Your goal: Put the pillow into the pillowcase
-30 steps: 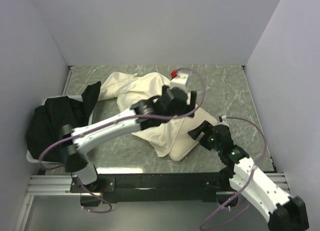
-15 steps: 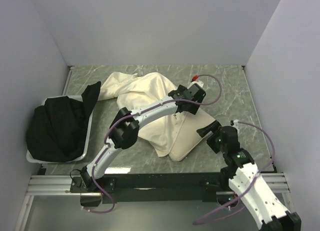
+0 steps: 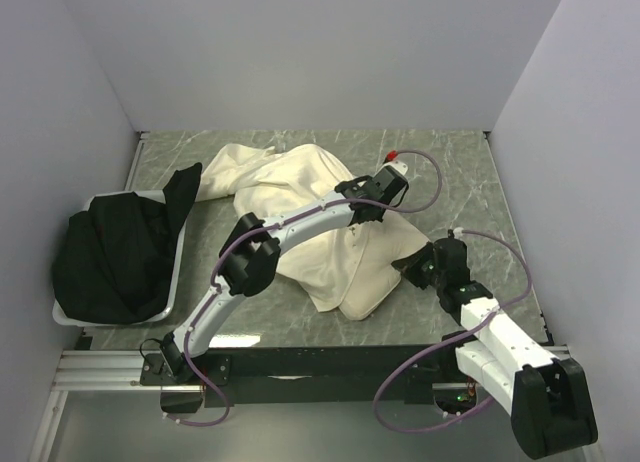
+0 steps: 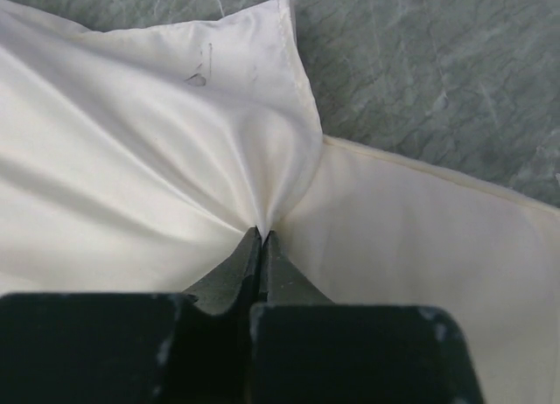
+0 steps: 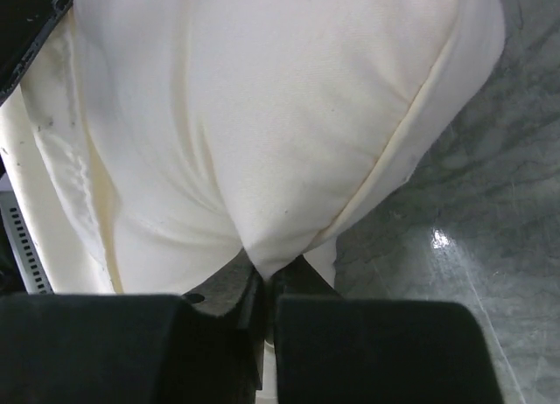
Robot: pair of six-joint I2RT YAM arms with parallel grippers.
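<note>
The pillowcase (image 3: 270, 177) lies wrinkled across the middle of the table, one end draped over the pillow (image 3: 372, 274). My left gripper (image 3: 368, 214) reaches across to that overlap. In the left wrist view it (image 4: 260, 233) is shut on a pinch of the pillowcase (image 4: 157, 159), with creases fanning out from the tips and the pillow (image 4: 420, 238) just to the right. My right gripper (image 3: 412, 270) is at the pillow's right corner. In the right wrist view it (image 5: 269, 271) is shut on a fold of the pillow (image 5: 289, 115) beside its seam.
A black cloth heap (image 3: 110, 250) fills a white tray (image 3: 176, 267) at the left. Grey walls close in the table on three sides. A metal rail (image 3: 300, 364) runs along the near edge. Bare marble table (image 3: 480, 192) shows at the right.
Both grippers went from open to shut. The left came down and closed on the pillowcase. The right arm slid in towards the pillow's corner and closed on it.
</note>
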